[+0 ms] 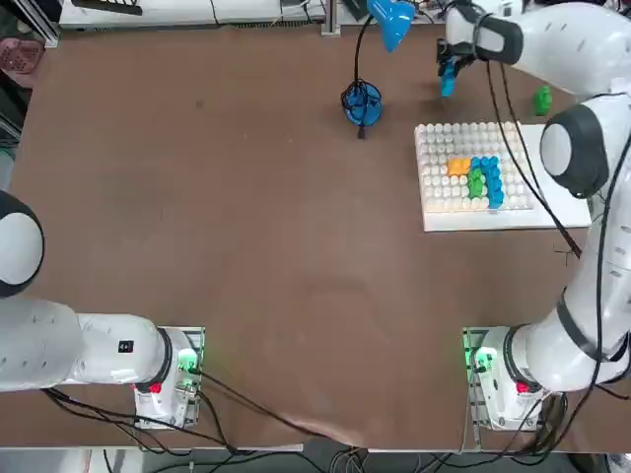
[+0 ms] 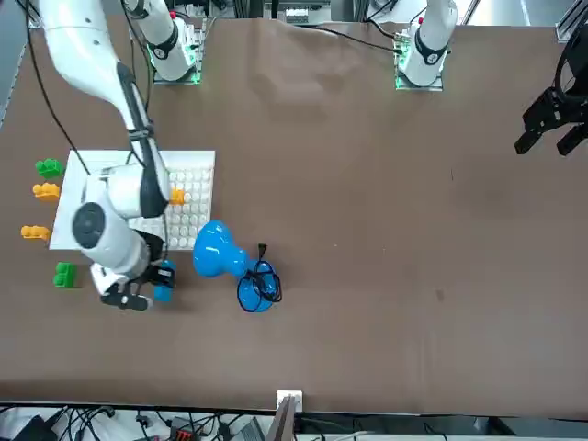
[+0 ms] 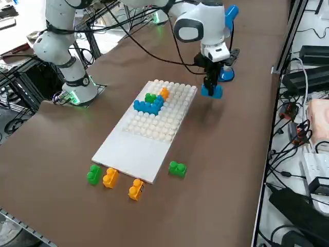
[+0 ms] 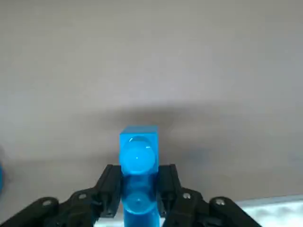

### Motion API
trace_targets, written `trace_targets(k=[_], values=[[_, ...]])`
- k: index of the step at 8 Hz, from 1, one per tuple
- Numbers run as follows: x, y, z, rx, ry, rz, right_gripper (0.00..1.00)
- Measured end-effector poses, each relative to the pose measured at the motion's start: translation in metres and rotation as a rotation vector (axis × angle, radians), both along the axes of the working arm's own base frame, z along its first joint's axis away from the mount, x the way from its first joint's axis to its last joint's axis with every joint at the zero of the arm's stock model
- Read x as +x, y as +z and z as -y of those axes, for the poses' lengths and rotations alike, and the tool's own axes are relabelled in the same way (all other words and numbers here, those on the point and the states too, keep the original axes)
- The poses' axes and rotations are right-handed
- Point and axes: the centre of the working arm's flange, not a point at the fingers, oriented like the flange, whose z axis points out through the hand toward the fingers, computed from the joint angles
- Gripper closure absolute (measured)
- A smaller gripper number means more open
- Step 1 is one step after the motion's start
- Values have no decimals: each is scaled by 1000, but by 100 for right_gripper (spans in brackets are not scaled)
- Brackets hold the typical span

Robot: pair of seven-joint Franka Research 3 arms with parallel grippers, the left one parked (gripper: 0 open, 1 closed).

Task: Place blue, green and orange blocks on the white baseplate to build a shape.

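Gripping a blue block (image 4: 138, 156) between closed fingers, right pincer (image 4: 138, 198), beyond the white baseplate (image 1: 567, 202)

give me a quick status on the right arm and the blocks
Right gripper shut on a blue block, off the white baseplate's far end. Blue, green, orange already on plate. Blue desk lamp close by.
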Motion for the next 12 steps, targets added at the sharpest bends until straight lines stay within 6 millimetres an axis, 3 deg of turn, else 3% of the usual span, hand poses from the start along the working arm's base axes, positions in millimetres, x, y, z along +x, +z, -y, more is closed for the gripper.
trace_targets(k=[2, 3, 6, 8, 12], values=[[-24, -8, 48, -6, 71, -55, 63], [-42, -13, 53, -3, 80, -74, 63], [-100, -24, 46, 11, 96, -50, 63], [-128, -29, 49, 14, 94, -54, 63], [-152, -45, 51, 15, 93, -60, 63]])
